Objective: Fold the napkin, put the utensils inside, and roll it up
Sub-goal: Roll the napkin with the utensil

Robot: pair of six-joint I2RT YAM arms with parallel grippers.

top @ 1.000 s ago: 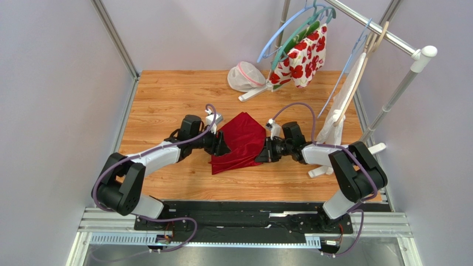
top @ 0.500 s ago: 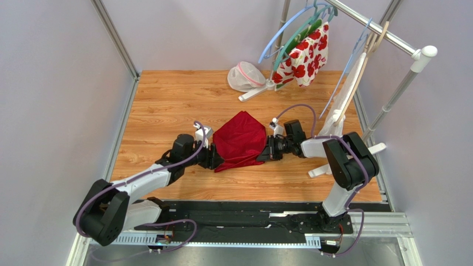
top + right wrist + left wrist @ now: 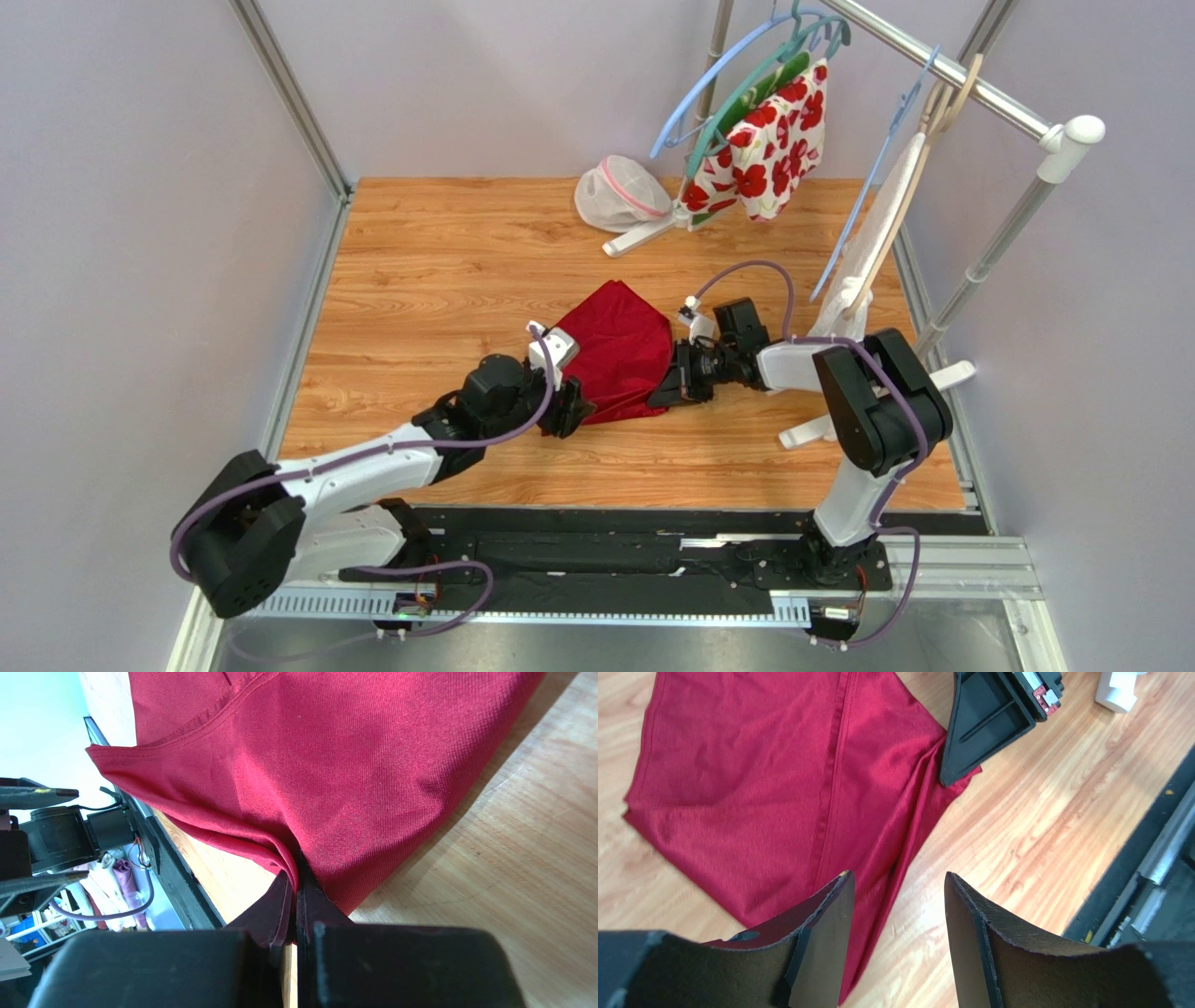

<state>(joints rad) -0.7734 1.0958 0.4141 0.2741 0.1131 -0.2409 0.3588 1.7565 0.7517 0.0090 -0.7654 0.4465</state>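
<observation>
Nearest to the bases, the left gripper point(image 3: 568, 408) is seen low over the wooden table point(image 3: 421, 266), its 2 jaws standing apart with nothing between them. The near left corner of the napkin point(image 3: 617, 353) lies under these jaws. In the left wrist view the cloth edge passes beside and under 1 black finger point(image 3: 822, 945), and whether it is touched cannot be told. The napkin is found at the middle of the table, between the 2 grippers, and it is not flat: at least 2 layers are seen, with a stitched hem running along its length roughly from left to right. The cloth is a thin, soft, plain crimson weave with a slight sheen, and soft wrinkles are gathered toward its right corner. That right corner is pinched by the right gripper point(image 3: 683, 382), whose jaws are pressed together on a fold of the fabric, as is shown clearly in the right wrist view. It is judged that the coming move depends on the free near left corner, for which the left arm is the nearer one. No utensil is seen in any view. Farther back a white mesh bag point(image 3: 622, 193) is lying on the table, and a flowered cloth point(image 3: 769, 140) is hung on a rack point(image 3: 968, 79)
</observation>
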